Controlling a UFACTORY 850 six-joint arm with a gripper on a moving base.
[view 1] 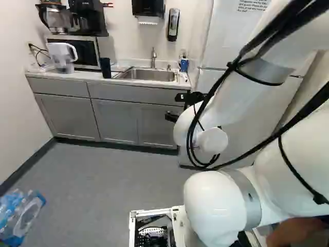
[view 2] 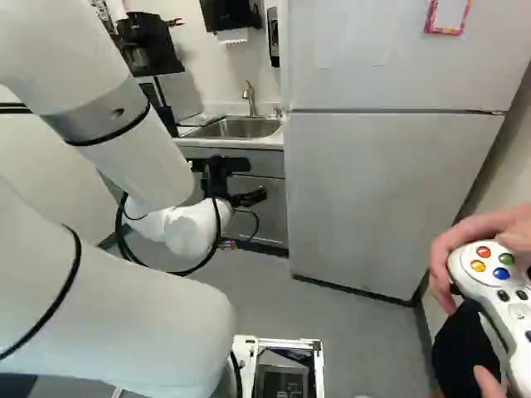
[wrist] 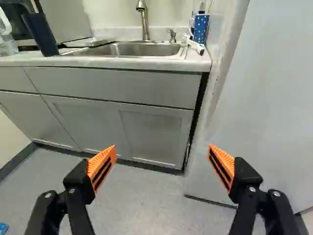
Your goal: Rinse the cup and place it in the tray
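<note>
"What needs rinsing?"
"Probably the dark cup (view 1: 105,67), on the bench (wrist: 127,62) left of the sink (view 1: 149,75) in the left base view, handy for washing."
"And the tool (wrist: 162,151)?"
"Spread wide, holding nothing, short of the sink, presumably leaving room to approach the dark cup."

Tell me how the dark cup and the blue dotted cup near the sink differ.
The dark cup is plain, while the dotted cup is brighter blue with light dots. The dark cup looks taller than the dotted cup. In the left base view, the dark cup is left of the sink, the dotted cup right. Both stand on the counter.
</note>
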